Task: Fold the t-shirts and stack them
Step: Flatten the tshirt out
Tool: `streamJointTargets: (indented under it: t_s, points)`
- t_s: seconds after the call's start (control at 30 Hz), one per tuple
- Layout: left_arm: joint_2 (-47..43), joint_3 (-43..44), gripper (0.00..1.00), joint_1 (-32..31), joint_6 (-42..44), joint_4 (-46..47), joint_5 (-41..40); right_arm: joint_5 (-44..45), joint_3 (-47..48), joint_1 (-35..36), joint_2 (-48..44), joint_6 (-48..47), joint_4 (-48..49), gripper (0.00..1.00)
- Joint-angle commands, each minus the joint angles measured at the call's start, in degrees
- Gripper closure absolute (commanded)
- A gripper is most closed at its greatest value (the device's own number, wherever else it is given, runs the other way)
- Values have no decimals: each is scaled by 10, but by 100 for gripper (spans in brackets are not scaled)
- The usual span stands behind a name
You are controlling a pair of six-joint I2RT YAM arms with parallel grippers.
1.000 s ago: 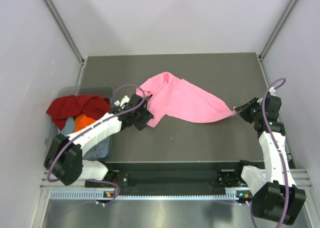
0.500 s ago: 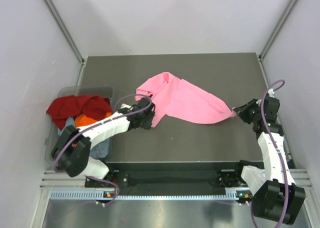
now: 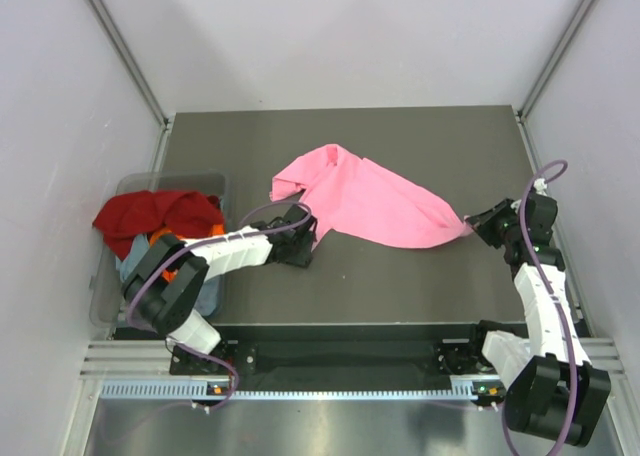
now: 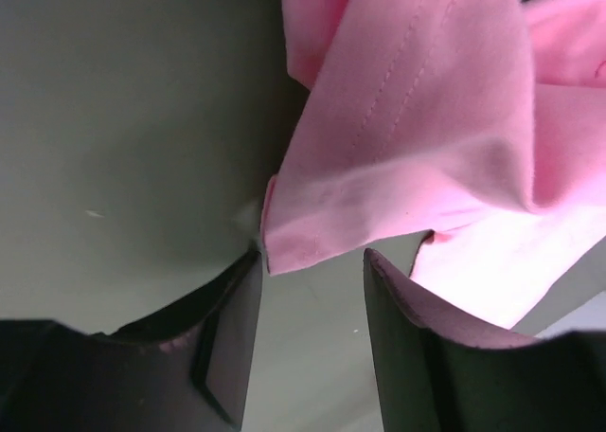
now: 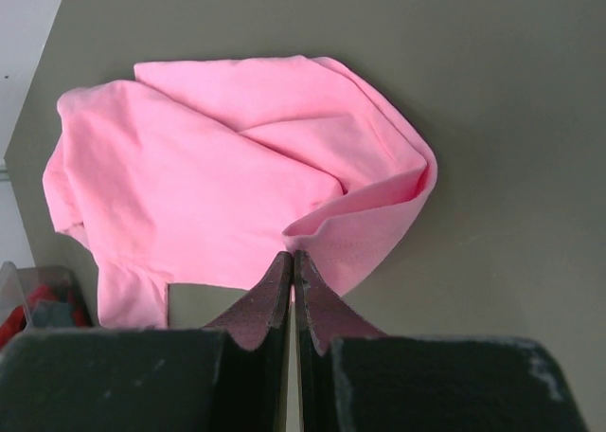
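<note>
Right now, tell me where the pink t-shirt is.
In the top view the pink t-shirt lies crumpled on the table, its right tip pinched by the right gripper, its near-left corner at the open left gripper.

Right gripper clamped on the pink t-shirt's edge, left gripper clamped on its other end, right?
No: the left gripper is open, a corner of the pink t-shirt lying at its gap, per the left wrist view. The right gripper is clamped on the edge.
</note>
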Motion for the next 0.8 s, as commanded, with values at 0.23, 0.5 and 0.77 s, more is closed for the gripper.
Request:
streamJointTargets:
  t_s: [0.23, 0.5, 0.77]
  points:
    - [40, 9, 71, -2, -10, 10, 2, 6, 13, 6, -2, -8, 12, 100]
    - [-24, 39, 92, -2, 21, -94, -97, 15, 25, 6, -5, -3, 1, 100]
    - [-51, 43, 46, -2, 47, -111, -117, 15, 15, 6, -5, 2, 4, 100]
